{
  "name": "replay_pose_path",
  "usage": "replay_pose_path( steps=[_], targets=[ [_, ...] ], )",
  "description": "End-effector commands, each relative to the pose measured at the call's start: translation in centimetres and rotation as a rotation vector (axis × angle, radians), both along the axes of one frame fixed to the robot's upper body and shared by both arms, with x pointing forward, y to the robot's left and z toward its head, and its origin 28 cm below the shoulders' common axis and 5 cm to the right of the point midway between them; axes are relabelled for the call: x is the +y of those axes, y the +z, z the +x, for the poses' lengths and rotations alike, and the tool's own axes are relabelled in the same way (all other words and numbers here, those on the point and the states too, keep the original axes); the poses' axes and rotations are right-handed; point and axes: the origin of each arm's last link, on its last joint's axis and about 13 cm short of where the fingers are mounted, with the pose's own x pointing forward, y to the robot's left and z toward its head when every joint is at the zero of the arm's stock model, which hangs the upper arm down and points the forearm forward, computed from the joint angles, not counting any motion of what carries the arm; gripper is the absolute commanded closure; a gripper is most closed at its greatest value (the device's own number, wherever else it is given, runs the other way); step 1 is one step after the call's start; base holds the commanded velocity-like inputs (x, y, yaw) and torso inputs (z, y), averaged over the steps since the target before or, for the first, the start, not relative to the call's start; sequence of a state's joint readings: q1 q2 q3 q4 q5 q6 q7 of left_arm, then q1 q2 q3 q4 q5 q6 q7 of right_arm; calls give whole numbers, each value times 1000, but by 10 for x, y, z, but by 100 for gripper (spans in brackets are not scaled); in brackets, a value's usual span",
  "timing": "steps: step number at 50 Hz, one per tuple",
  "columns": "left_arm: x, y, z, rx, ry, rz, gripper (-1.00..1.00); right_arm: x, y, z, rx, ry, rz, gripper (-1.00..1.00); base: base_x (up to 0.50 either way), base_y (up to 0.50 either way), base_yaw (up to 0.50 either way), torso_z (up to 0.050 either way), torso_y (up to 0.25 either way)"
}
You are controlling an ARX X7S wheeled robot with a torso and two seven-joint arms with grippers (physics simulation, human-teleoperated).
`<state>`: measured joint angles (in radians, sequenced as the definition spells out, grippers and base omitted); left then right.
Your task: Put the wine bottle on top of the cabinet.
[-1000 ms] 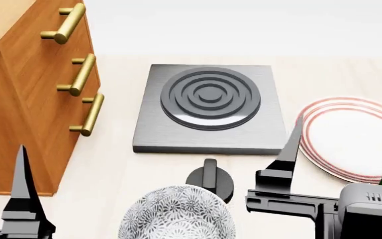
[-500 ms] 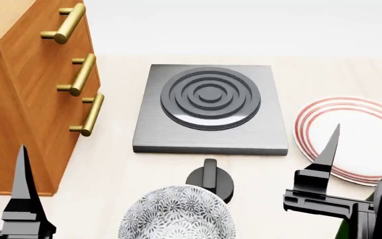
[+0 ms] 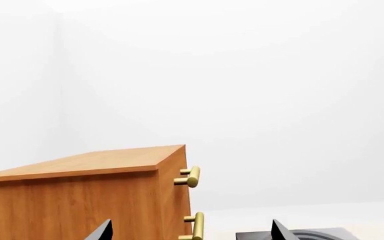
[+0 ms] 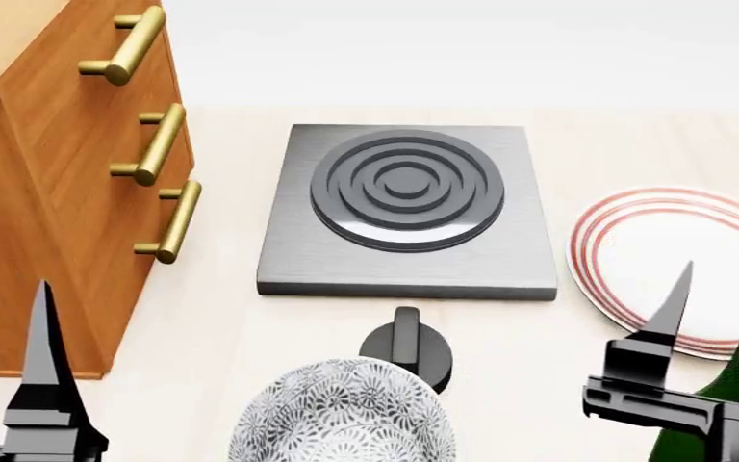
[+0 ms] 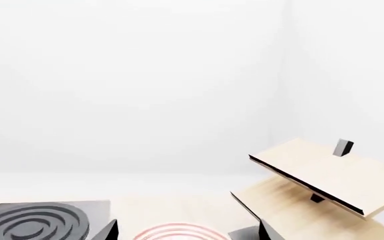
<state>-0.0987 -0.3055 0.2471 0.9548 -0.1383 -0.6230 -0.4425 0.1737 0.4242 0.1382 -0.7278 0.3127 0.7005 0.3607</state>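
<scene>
The wine bottle (image 4: 733, 393), dark green with a tan cork, stands at the head view's bottom right corner, partly cut off by the frame. My right gripper (image 5: 186, 231) is open, and the hob, the plate and the pale slanted boards show beyond its tips. One of its fingers (image 4: 669, 313) rises just left of the bottle. The bottle does not appear in the right wrist view. The orange-brown cabinet (image 4: 49, 183), with brass handles and a lighter top (image 3: 92, 162), stands at the far left. My left gripper (image 3: 190, 231) is open and empty in front of the cabinet's side.
A grey hob (image 4: 406, 207) lies in the middle, with a black knob (image 4: 406, 346) and a patterned bowl (image 4: 340, 414) in front of it. A red-rimmed plate (image 4: 677, 250) is at the right. Pale slanted boards (image 5: 325, 180) stand beyond it.
My right gripper has moved right and back toward the near edge, away from the hob. The bottle's cork and body now show beside it. The left arm has not moved.
</scene>
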Motion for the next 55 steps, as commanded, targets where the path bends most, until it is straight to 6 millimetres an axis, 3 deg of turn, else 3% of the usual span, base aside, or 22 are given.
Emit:
replay_pose_path(
  steps=[1,14,55],
  targets=[
    [0,0,1,-10,-24,-6,-100,-6,-7,5,24,-21,8,-100,0,0,0,0,0],
    [0,0,1,-7,-24,-5,-100,-12,-30,15,93,-43,14,-100,0,0,0,0,0],
    [0,0,1,-3,-22,-1,-100,-25,-33,28,139,-92,16,-100,0,0,0,0,0]
  ],
)
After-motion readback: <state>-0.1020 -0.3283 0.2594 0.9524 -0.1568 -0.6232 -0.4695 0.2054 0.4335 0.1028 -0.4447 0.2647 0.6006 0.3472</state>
